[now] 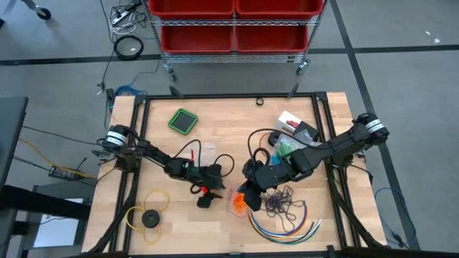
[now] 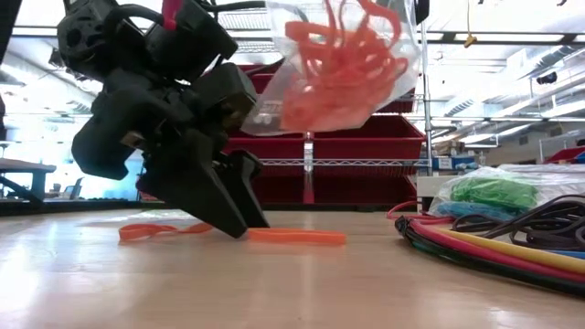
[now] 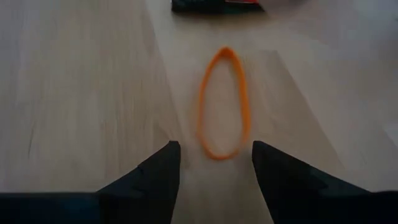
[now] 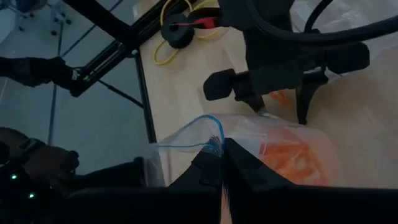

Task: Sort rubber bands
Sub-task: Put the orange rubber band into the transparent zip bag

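- A single orange rubber band (image 3: 222, 102) lies flat on the pale wooden table (image 3: 81, 93), stretched into a long oval.
- The left gripper (image 3: 216, 163) has its two dark fingers (image 3: 158, 174) spread apart, one on each side of the band's near end.
- A dark object with a red patch (image 3: 217, 5) sits beyond the band's far end.

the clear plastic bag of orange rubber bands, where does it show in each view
High view: clear plastic bag of orange rubber bands, low centre, at the right gripper.
Low view: top centre, hanging above the table.
Left wrist view: not clearly in it; only a single orange rubber band on the wood.
Right wrist view: lower centre, its edge pinched by the shut right gripper.
Shared landmark: the left gripper, open beside the bag.
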Controlling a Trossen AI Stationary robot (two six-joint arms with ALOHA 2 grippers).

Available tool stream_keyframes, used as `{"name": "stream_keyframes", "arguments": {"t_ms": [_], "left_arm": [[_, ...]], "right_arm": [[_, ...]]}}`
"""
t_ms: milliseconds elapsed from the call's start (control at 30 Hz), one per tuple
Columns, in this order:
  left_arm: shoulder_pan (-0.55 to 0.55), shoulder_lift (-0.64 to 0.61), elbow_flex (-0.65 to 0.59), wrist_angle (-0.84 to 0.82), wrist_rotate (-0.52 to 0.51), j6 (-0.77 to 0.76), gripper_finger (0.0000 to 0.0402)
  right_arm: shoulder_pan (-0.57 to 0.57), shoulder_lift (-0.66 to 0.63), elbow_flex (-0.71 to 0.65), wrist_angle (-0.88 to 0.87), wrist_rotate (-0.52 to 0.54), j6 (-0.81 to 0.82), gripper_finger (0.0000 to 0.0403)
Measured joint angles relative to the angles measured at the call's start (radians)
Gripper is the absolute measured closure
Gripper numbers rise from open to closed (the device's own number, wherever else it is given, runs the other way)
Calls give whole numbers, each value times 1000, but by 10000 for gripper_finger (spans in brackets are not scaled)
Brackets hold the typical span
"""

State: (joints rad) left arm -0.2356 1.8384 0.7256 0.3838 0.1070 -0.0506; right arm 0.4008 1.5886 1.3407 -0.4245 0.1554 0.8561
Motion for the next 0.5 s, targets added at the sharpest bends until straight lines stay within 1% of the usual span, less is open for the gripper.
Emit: {"name": "stream_keyframes", "arguments": {"t_ms": [100, 167, 267, 300, 367, 467, 500], "left_arm": [[0, 13, 6, 22, -9, 0, 190], [0, 14, 20, 0, -15, 17, 191], [-1, 15, 52, -71, -43, 47, 211], [-1, 15, 63, -96, -50, 54, 225], [-3, 15, 80, -135, -68, 78, 267], [-12, 23, 96, -167, -70, 106, 354], [-15, 23, 101, -178, -71, 114, 377]], "right_arm": [[4, -4, 0, 0, 11, 0, 399], [4, -8, 0, 2, 17, 0, 399], [4, -8, 0, 3, 18, 0, 399], [4, -8, 0, 4, 19, 0, 399], [4, -8, 0, 3, 20, -4, 399], [8, -8, 0, 3, 21, -11, 399], [9, -8, 0, 3, 21, -11, 399]]}}
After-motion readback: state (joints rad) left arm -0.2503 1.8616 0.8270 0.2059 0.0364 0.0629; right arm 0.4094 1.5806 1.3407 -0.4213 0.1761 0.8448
